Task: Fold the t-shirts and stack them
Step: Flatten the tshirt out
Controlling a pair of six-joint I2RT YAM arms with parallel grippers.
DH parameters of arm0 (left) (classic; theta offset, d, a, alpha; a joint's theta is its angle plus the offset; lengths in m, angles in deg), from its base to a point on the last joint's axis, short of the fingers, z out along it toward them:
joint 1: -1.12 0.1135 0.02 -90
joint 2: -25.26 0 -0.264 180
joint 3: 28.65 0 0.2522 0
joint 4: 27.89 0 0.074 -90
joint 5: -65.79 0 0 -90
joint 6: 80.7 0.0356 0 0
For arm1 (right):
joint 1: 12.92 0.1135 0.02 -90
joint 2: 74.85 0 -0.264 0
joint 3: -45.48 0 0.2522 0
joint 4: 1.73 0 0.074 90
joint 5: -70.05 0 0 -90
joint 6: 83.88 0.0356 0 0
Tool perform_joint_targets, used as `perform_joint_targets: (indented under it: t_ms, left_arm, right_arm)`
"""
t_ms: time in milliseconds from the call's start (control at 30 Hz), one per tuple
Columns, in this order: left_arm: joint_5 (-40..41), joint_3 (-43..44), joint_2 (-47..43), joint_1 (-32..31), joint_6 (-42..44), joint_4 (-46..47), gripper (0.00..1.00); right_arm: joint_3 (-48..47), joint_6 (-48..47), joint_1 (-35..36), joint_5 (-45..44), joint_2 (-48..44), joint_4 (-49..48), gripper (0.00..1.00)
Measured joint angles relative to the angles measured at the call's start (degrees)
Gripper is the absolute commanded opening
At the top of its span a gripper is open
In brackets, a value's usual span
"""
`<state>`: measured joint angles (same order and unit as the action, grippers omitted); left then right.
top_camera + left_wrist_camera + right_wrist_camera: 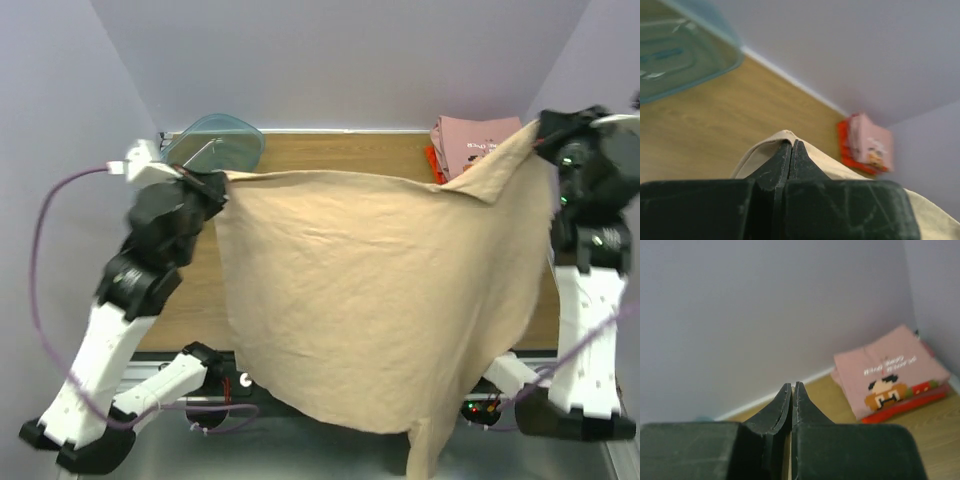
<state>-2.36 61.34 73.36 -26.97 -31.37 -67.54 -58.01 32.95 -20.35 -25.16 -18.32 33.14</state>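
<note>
The tan t-shirt (370, 300) hangs spread in the air between both arms, high over the table, its lower edge past the near table edge. My left gripper (222, 181) is shut on its left top corner; tan cloth (765, 150) wraps the closed tips (791, 145). My right gripper (536, 130) is shut on the right top corner; a sliver of tan cloth shows between the closed jaws (792, 387). The folded pink t-shirt (887, 372) with pixel print lies on the folded red-orange one (905, 407) at the back right (470, 145).
A translucent teal tub (213, 142) lies at the back left of the wooden table (330, 152), also in the left wrist view (680, 50). Purple walls close in on three sides. A purple cable (45, 230) loops off the left arm.
</note>
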Motion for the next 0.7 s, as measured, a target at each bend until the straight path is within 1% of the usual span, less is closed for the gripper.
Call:
perform_joint_targets:
  t_ms: [67,133,233,267,300,333,367,400,533,633,700]
  left_arm:
    - [3.3,-5.7,3.1,0.6,-1.0,1.0,0.00]
    - [3.9,-11.8,8.4,3.0,-1.2,4.2,0.00]
    - [-0.4,-18.6,16.7,10.1,-0.3,10.9,0.00]
    - [-1.6,-19.2,19.6,11.9,-0.2,12.2,0.00]
    - [-3.2,-19.3,22.2,13.5,0.1,13.5,0.00]
    - [-5.2,-19.1,28.0,15.7,0.4,15.8,0.00]
    - [-6.2,-18.6,31.8,16.9,0.6,17.2,0.00]
    - [-7.8,-16.7,38.0,18.2,1.2,18.2,0.00]
    - [-12.0,-9.6,53.0,19.7,2.7,21.0,0.00]
    - [-14.1,-5.3,59.7,19.9,3.6,22.4,0.00]
    - [-14.6,-3.9,61.2,20.0,4.2,22.6,0.00]
  right_arm:
    - [8.9,0.2,0.0,3.9,4.2,-4.1,0.01]
    - [15.6,0.5,0.0,7.1,9.1,-5.8,0.00]
    - [22.1,1.1,0.0,10.7,16.1,-9.4,0.00]
    - [23.9,1.3,0.0,12.0,19.4,-11.0,0.01]
    - [24.2,1.4,0.0,12.5,20.3,-11.5,0.00]
    - [24.9,1.4,0.1,13.4,23.8,-13.4,0.00]
    - [25.0,1.4,0.2,13.9,25.9,-14.4,0.00]
    - [24.7,1.3,0.5,14.6,28.3,-16.0,0.00]
    - [21.7,0.0,2.6,15.2,36.2,-19.5,0.00]
    - [19.3,-1.2,4.9,15.0,40.5,-21.6,0.01]
    - [18.8,-1.7,6.1,14.4,41.7,-22.0,0.00]
